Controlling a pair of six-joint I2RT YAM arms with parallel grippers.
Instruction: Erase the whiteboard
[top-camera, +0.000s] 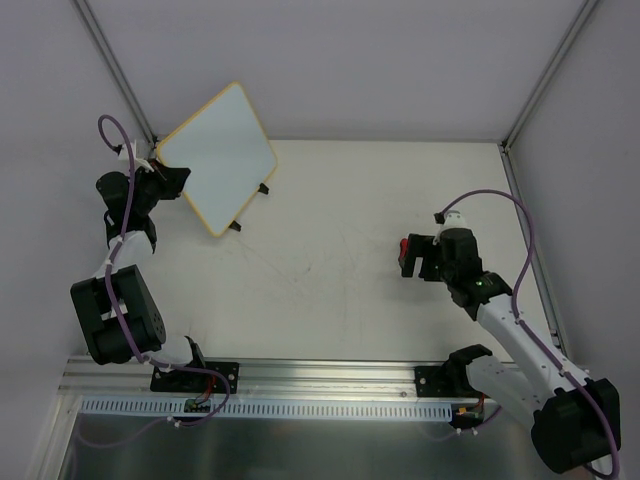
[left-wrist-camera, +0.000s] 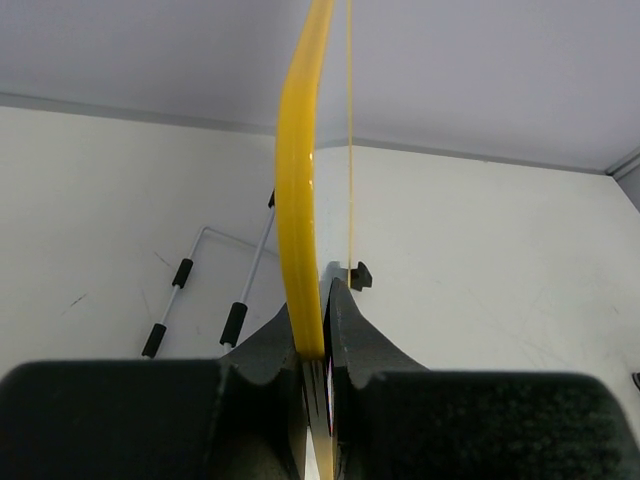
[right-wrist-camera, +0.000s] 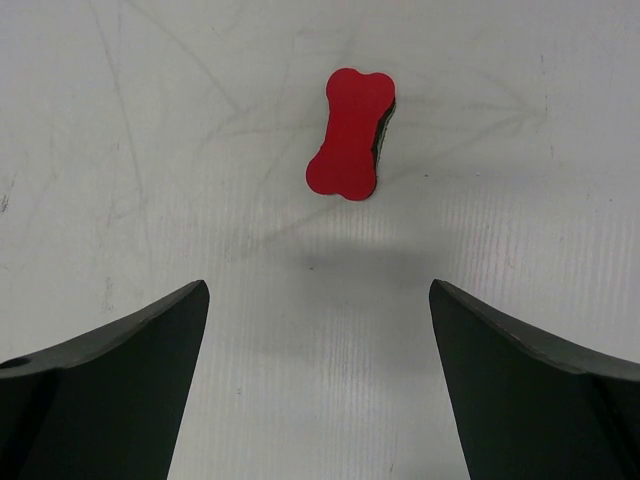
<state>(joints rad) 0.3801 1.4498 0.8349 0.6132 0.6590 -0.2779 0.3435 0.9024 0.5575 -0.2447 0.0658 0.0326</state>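
Observation:
The whiteboard (top-camera: 218, 150), white with a tan-yellow frame and two black feet, is tilted up at the back left; its face looks blank in the top view. My left gripper (top-camera: 172, 182) is shut on its left edge. In the left wrist view the yellow frame (left-wrist-camera: 298, 190) runs edge-on up from between my shut jaws (left-wrist-camera: 322, 305). The red bone-shaped eraser (right-wrist-camera: 350, 135) lies flat on the table ahead of my right gripper (right-wrist-camera: 318, 290), which is open and empty above the table. In the top view the eraser (top-camera: 404, 246) shows at the right gripper's (top-camera: 416, 258) left edge.
A thin wire stand with black sleeves (left-wrist-camera: 200, 290) shows left of the board's edge in the left wrist view. One black foot (left-wrist-camera: 360, 275) of the board shows to its right. Grey walls with metal corner posts (top-camera: 545, 75) close in the white table (top-camera: 330, 260).

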